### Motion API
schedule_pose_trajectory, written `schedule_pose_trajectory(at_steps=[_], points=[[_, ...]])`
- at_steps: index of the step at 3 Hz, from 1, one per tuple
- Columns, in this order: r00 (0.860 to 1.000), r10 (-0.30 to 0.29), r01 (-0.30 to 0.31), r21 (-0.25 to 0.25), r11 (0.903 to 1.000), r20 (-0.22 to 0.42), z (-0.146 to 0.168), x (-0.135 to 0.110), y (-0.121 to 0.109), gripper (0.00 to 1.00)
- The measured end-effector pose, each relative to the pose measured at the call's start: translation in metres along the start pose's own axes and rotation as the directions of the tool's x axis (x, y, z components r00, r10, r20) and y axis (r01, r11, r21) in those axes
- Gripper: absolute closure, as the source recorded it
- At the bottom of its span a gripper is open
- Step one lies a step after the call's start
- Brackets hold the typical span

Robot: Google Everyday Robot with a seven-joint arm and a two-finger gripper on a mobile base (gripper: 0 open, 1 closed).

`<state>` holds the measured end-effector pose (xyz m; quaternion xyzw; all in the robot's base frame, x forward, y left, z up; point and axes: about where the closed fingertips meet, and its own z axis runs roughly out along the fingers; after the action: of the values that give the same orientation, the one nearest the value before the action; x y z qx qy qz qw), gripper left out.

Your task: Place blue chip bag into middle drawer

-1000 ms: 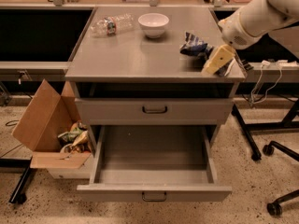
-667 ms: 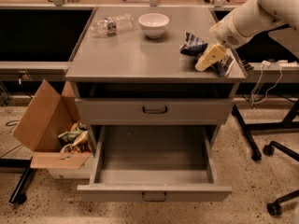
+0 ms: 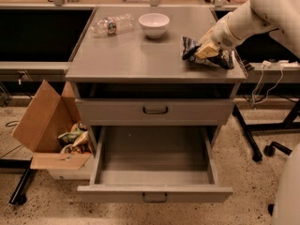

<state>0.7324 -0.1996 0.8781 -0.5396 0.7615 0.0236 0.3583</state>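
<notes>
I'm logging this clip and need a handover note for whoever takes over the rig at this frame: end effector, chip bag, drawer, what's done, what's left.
The end effector is down on the blue chip bag at the right side of the cabinet top. This view does not confirm a grasp.
The bag rests on the top, near its right edge.
The middle drawer is pulled open below the shut upper drawer, and the bag is not in it.
Done: drawer open, arm at the bag.
Left: secure the bag, lift it, bring it down over the open drawer, release.
</notes>
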Motion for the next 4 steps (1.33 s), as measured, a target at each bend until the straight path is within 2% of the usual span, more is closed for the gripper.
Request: schedule_pose_trajectory(at_steps=[1,2,3,4], points=[[0.998,-0.034,0.034,0.002,0.9994,0.046,-0.013,-0.013,0.009,0.88],[0.994,-0.065,0.064,0.011,0.9979,0.089,-0.045,-0.032,0.032,1.0],[0.984,-0.108,0.108,0.01,0.9941,0.143,-0.082,-0.058,0.063,1.0],[0.984,-0.108,0.108,0.01,0.9941,0.143,-0.082,-0.058,0.063,1.0]])
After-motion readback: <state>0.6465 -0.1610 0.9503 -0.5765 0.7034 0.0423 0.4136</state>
